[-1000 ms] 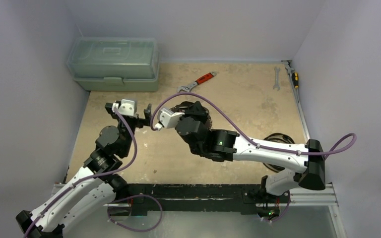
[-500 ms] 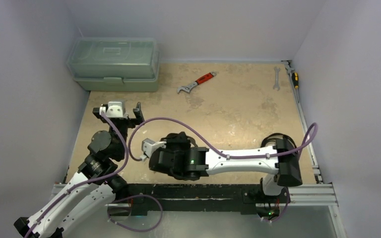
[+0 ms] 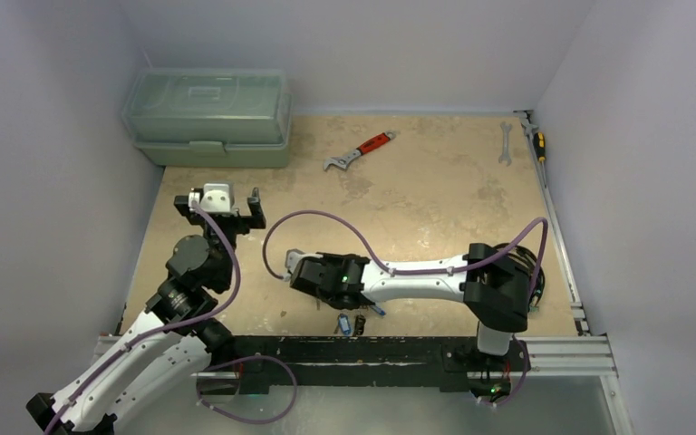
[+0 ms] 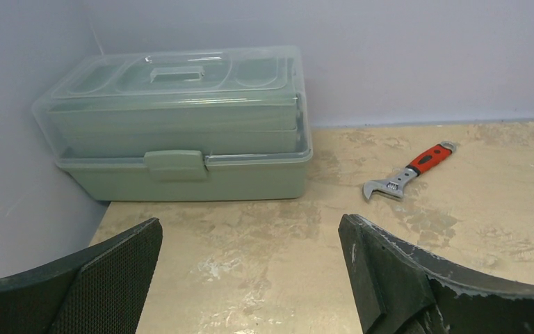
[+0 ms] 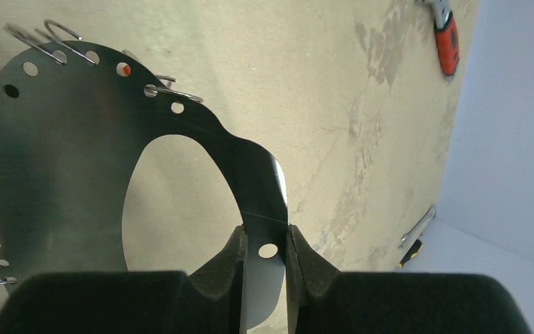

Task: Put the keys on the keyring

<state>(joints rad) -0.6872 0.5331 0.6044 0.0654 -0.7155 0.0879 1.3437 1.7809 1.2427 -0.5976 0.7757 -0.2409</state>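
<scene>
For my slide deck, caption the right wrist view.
Right gripper pinches a perforated metal keyring; tan tabletop and red-handled wrench behind.

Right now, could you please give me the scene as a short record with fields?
left gripper: open, empty, facing the toolbox
right gripper: shut on the keyring, a flat metal plate with holes along its rim and wire loops in some of them
keys: a few on the table, near its front edge
red-handled wrench: on the table, right of the toolbox
</scene>
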